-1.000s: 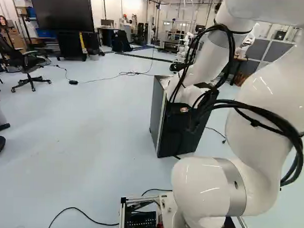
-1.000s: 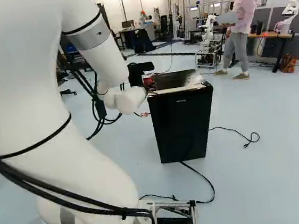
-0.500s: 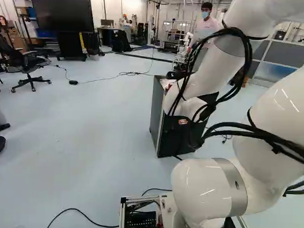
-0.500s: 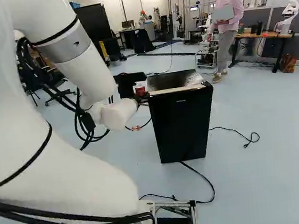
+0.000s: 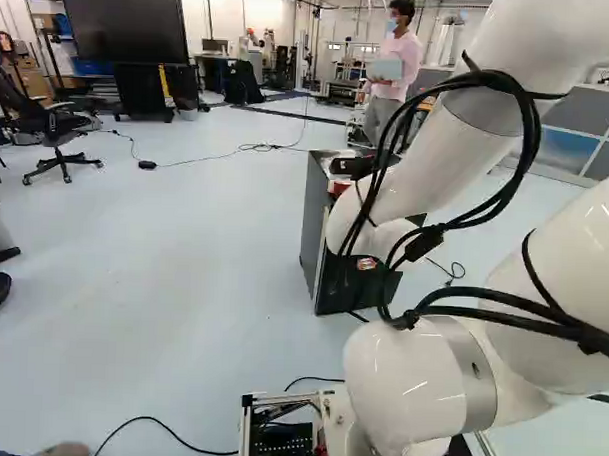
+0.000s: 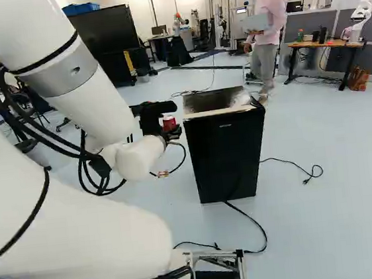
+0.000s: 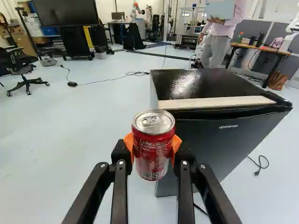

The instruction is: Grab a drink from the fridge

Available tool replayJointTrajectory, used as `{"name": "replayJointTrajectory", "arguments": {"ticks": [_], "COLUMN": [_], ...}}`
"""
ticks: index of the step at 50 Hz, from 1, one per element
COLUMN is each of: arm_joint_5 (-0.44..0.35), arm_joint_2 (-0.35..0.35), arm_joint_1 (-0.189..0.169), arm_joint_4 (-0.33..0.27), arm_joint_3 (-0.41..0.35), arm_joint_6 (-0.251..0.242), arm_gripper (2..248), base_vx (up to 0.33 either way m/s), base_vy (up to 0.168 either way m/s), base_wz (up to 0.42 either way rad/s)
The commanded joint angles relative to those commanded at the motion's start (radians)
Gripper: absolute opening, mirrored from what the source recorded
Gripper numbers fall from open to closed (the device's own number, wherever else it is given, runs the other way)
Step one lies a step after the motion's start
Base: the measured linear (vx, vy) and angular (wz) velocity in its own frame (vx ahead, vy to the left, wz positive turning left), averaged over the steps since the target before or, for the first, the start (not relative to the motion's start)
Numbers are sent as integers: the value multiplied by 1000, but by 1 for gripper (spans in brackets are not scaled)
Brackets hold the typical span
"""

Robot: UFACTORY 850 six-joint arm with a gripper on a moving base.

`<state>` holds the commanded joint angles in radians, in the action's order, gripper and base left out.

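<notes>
In the right base view my gripper is level at the left of the fridge top, with the red can at its tip. The wrist view has the gripper shut on the upright red can, an orange pad against each side. Just beyond the can and to one side stands the black fridge, its door closed, with a pale strip along the top's front edge. My forearm partly covers the fridge in the left base view. The can does not touch the fridge top.
A cable lies on the floor before the fridge. Behind the fridge a person stands holding a light panel. Further back are a desk and another robot. An office chair and a large screen stand to the left.
My arm has swung lower and back, carrying the can left of the fridge in the right base view. The person behind has walked leftward. The base has not moved.
</notes>
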<state>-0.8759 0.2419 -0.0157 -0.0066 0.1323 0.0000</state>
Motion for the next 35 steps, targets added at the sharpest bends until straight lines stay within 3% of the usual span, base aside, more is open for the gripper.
{"name": "replayJointTrajectory", "arguments": {"ticks": [35], "arm_joint_5": [3], "arm_joint_2": [37], "arm_joint_1": [16], "arm_joint_4": [7], "arm_joint_3": [-45], "arm_joint_6": [0], "arm_gripper": [96], "base_vx": [0], "base_vy": [0], "base_wz": [0]}}
